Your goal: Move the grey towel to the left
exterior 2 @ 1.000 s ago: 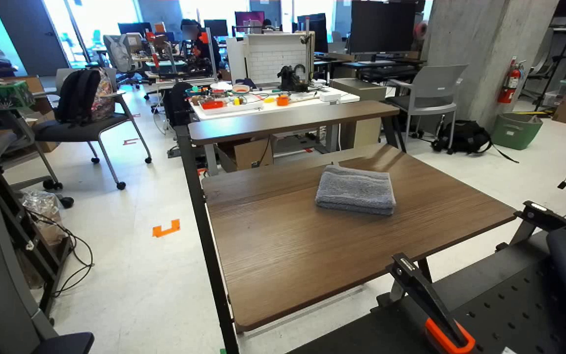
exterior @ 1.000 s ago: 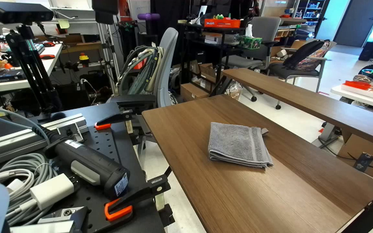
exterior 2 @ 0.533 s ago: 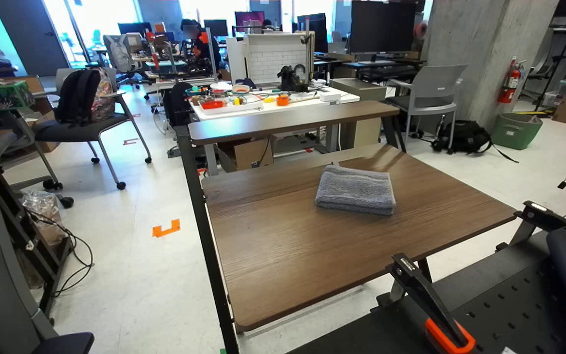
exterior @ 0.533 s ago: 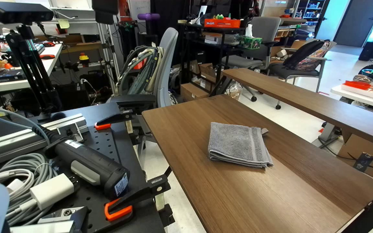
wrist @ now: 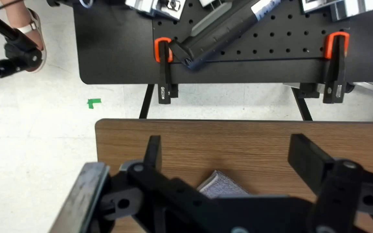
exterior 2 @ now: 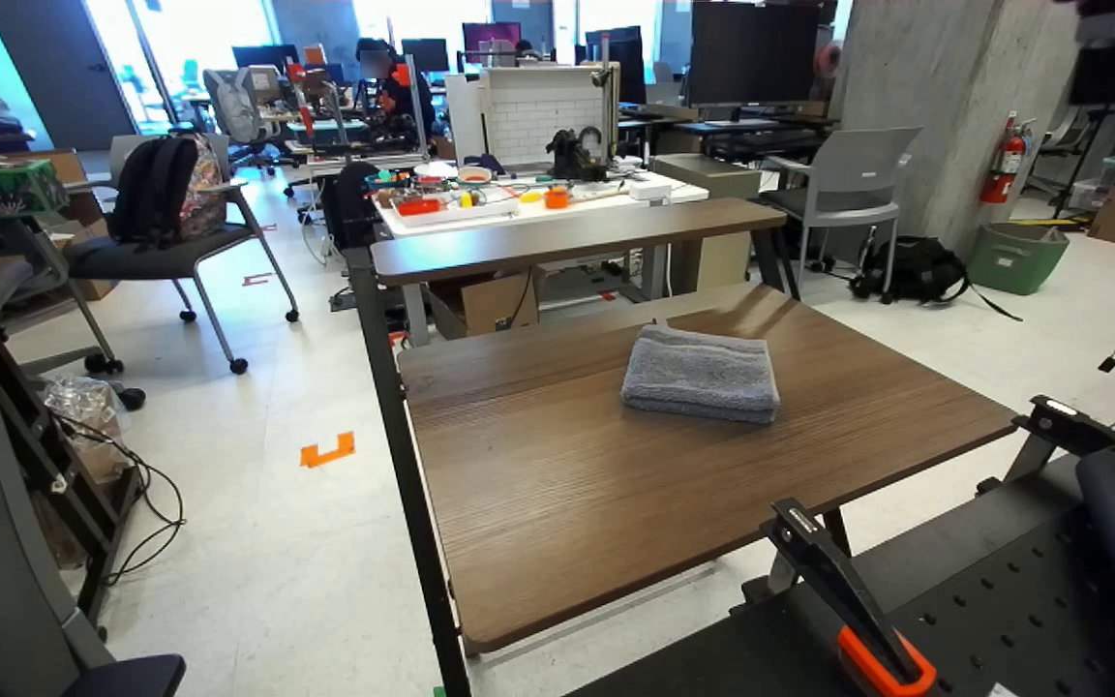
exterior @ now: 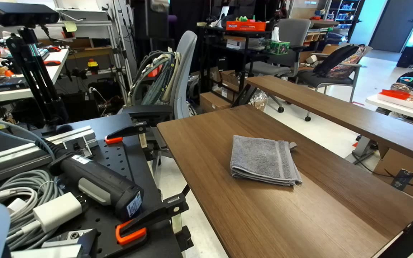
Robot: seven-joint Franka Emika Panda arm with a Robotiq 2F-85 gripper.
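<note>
The grey towel (exterior: pixel 258 157) lies folded and flat on the brown wooden tabletop (exterior: pixel 206 143), with layered edges and a small loop at one corner. It also lies there in an exterior view (exterior 2: pixel 703 373). In the wrist view one corner of the towel (wrist: pixel 223 186) shows above the gripper body; the rest is hidden behind it. My gripper (wrist: pixel 227 139) is open and empty, its two black fingers wide apart, high above the tabletop and not touching the towel. In both exterior views only a dark part of the arm or gripper shows at the top.
A black perforated bench (wrist: pixel 118 58) stands beside the wooden table across a narrow gap. It bears orange-tipped clamps (wrist: pixel 163 64), a black cylindrical tool (wrist: pixel 228 32) and cables (exterior: pixel 31 193). A raised wooden shelf (exterior 2: pixel 577 237) runs along the table's far side.
The dark arm part at the top has moved right and lower in an exterior view and has come into the top right corner elsewhere. The towel has not moved.
</note>
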